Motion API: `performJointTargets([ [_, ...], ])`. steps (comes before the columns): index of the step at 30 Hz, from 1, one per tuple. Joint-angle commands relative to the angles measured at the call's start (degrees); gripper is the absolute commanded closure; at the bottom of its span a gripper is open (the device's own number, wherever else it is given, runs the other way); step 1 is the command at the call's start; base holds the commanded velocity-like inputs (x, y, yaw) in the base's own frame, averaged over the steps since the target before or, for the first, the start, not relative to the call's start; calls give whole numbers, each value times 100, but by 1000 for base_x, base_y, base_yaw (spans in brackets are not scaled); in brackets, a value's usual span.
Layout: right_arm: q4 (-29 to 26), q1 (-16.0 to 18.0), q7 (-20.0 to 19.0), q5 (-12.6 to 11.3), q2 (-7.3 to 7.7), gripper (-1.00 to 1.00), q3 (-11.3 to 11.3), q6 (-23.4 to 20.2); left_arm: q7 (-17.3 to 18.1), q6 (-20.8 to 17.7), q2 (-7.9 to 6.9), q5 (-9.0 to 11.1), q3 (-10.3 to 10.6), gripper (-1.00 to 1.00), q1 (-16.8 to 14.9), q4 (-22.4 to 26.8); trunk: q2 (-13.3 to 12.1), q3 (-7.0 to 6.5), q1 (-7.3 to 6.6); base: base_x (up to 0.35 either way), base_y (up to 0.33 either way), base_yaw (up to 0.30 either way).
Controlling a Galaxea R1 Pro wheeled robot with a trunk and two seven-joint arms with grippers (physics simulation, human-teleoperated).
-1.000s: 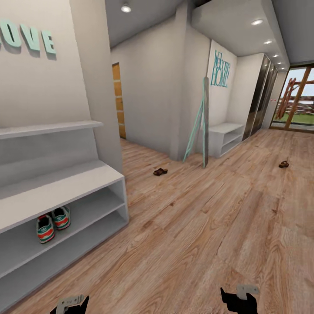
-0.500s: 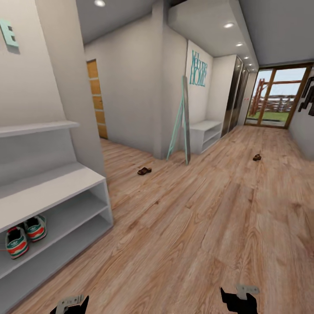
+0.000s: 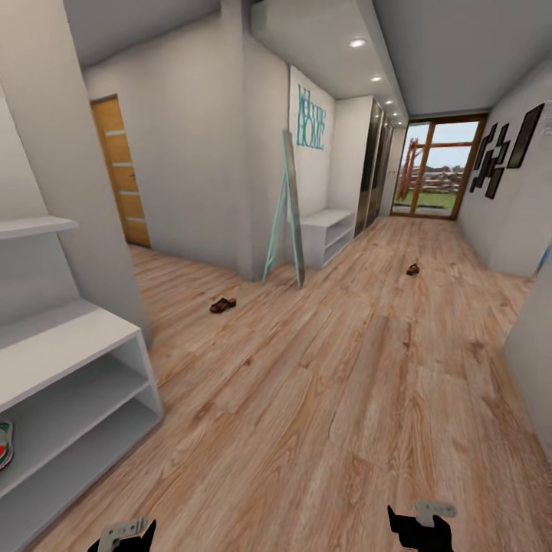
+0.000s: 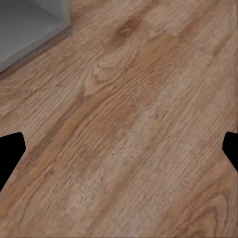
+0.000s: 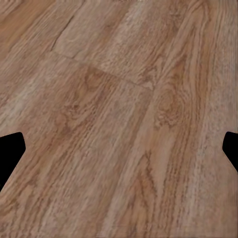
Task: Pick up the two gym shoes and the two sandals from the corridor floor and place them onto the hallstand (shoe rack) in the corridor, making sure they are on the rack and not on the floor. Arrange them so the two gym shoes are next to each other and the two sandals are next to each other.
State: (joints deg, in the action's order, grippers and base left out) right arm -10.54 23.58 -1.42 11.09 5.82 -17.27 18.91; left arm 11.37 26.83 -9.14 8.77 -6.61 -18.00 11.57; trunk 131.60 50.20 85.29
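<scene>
The wide pale-grey hallstand (image 3: 73,337) stands against the wall at the left of the head view, with a bench top and two low open shelves. A cream-white gym shoe with red and green heel markings (image 3: 3,445) sits on its upper open shelf, cut by the frame edge. One flat brown leather sandal (image 3: 222,305) lies on the light brown wood-plank corridor floor (image 3: 345,383), near a teal-framed leaning mirror (image 3: 287,211). The second brown sandal (image 3: 412,269) lies well apart from it, farther down the corridor toward the glass door (image 3: 433,169).

The left gripper (image 4: 119,148) has its fingers spread wide and holds nothing. The right gripper (image 5: 119,148) is likewise spread wide and empty. Both hang above bare floor planks.
</scene>
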Motion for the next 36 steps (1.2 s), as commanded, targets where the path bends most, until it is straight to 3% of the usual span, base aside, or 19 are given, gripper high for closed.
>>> performJointTargets([
  [1, 8, 6, -15, 51, -2, -100, -49, 21, 60, 3, 0, 54, -25, -100, -2, -5, 2, 9, 2, 318, 0, -271],
  [23, 15, 6, -16, 51, -24, -100, -49, 17, 60, 6, 11, 55, -25, -100, -2, -13, 2, 74, 2, 336, 0, -262],
  [36, 0, 6, -53, 60, 5, -100, -49, 8, 59, 6, 9, 63, -25, -100, -2, -14, 2, 81, 2, 338, 0, -34],
])
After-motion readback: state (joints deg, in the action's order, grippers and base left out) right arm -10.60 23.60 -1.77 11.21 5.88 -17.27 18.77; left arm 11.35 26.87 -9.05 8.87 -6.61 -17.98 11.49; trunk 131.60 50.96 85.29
